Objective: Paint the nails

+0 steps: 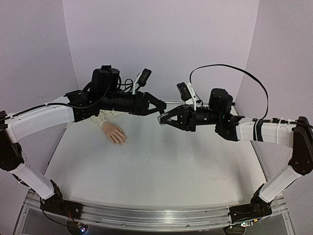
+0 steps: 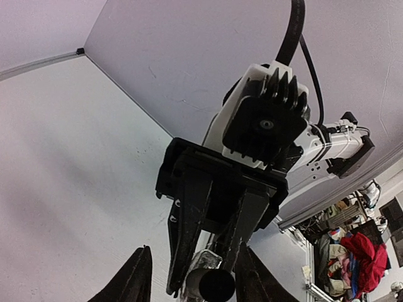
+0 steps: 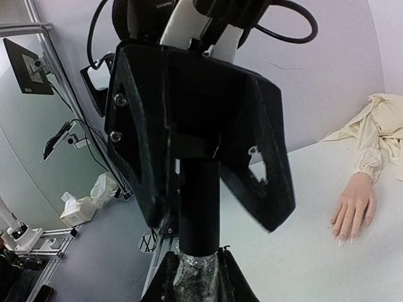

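Table (image 1: pixel 161 166): white, with grey walls on the left, right and far sides; both arms are bolted at its near edge and reach up and inward over it.
Mannequin hand (image 1: pixel 115 133): lies flat on the table left of centre, palm down, fingers pointing toward the near right.
Nails (image 3: pixel 342 238): small pale tips at the ends of those fingers, resting on the table; whether they carry any colour is too small to tell. They sit well to the left of and below both grippers.
Right gripper (image 1: pixel 162 120): raised above the middle of the table, turned on its side and pointing left, tip to tip with the other gripper.
Right fingers (image 3: pixel 169 277): drawn in tight on a bottle, one on each side of it.
Bottle (image 3: pixel 194 277): small, with a glittery, foil-like surface, gripped at its body, with its top facing the left gripper.
Cap (image 3: pixel 199 201): a long black cylinder running out from the bottle's top, reaching between the left fingers.
Left gripper (image 1: pixel 161 107): raised at the same height, pointing right, slightly farther back than the right one.
Left fingers (image 2: pixel 135 277): spread wider than the cap, one on each side; a clear gap shows beside the cap, so they are not clamped on it.
Sleeve (image 1: pixel 100 117): crumpled cream cloth running from the hand's wrist toward the far left, partly under the left arm.
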`<state>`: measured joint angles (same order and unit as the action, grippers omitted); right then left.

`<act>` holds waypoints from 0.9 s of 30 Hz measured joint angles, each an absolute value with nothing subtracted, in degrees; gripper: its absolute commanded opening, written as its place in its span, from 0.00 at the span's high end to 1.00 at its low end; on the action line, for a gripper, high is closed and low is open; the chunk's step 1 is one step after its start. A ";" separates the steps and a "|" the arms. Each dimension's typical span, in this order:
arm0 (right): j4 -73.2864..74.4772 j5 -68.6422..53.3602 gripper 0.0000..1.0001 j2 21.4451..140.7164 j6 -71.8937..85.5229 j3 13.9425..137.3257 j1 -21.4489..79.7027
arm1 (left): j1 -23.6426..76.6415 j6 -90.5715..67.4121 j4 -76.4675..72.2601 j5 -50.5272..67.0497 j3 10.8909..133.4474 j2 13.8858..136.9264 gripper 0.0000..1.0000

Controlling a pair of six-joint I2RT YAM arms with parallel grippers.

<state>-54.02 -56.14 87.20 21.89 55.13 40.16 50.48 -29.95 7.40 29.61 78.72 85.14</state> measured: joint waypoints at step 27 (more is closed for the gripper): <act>-45.65 3.36 1.00 83.94 -0.16 53.69 53.49 | 52.40 -28.32 7.44 11.92 81.43 89.67 0.70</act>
